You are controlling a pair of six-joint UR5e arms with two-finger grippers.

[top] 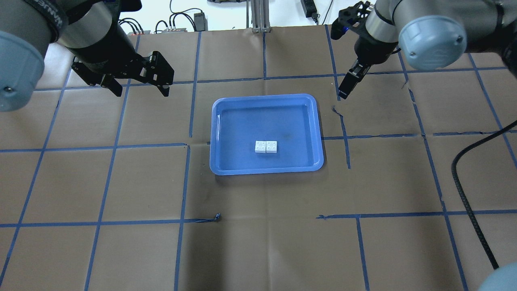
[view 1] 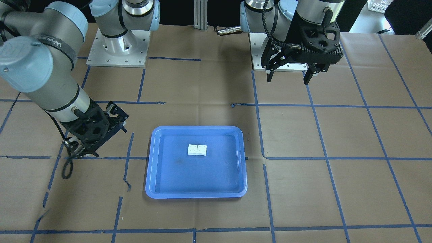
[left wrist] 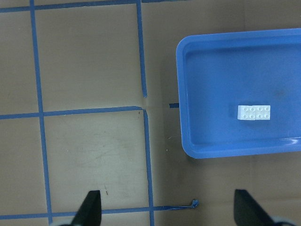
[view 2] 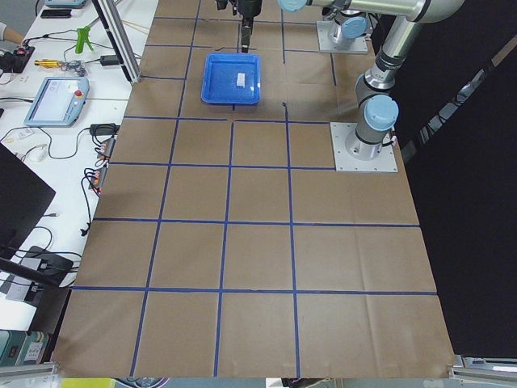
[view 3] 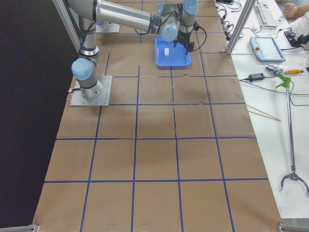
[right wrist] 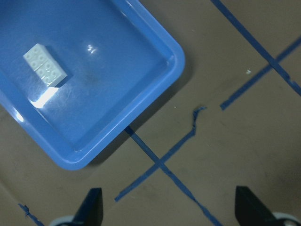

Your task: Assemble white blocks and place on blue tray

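Your left gripper (top: 141, 92) hangs over the table off the far left corner of the large rectangular blue plastic tray (top: 266, 170). Its fingers point down, spread wide and empty. Your right gripper (top: 344, 92) is tilted just off the tray's far right corner, also wide open and holding nothing. The two small white studded plastic bricks (top: 266, 147) sit joined side by side on the tray floor. Brown paper (top: 258, 242) gridded with blue tape (top: 113, 145) covers the table. A bench with a teach pendant (view 3: 267, 48) runs alongside.
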